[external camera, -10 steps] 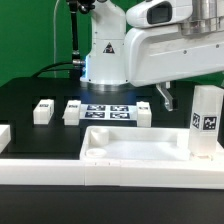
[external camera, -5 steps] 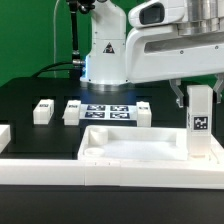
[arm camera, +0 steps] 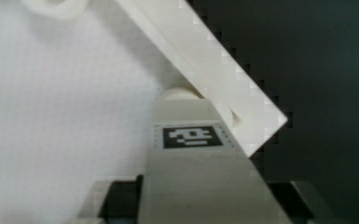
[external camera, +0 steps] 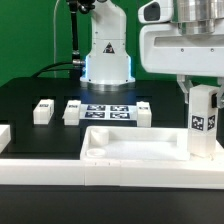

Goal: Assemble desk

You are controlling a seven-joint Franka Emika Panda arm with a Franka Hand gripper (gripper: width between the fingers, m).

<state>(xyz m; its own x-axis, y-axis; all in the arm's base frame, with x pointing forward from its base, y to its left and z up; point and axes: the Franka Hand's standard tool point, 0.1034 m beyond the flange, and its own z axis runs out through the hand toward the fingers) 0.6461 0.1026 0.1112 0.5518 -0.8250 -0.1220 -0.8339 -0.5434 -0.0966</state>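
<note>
At exterior view's right, we see gripper (external camera: 203, 90) pinching upright leg (external camera: 204, 125) at desk top (external camera: 130, 150) corner; other legs (external camera: 42, 110) lie on counter (external camera: 30, 92).

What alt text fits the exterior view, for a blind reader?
The robot's gripper hangs at the top of an upright white leg standing in a corner of the desk top, on the exterior view's right; three more legs lie behind it on the black table.
</note>
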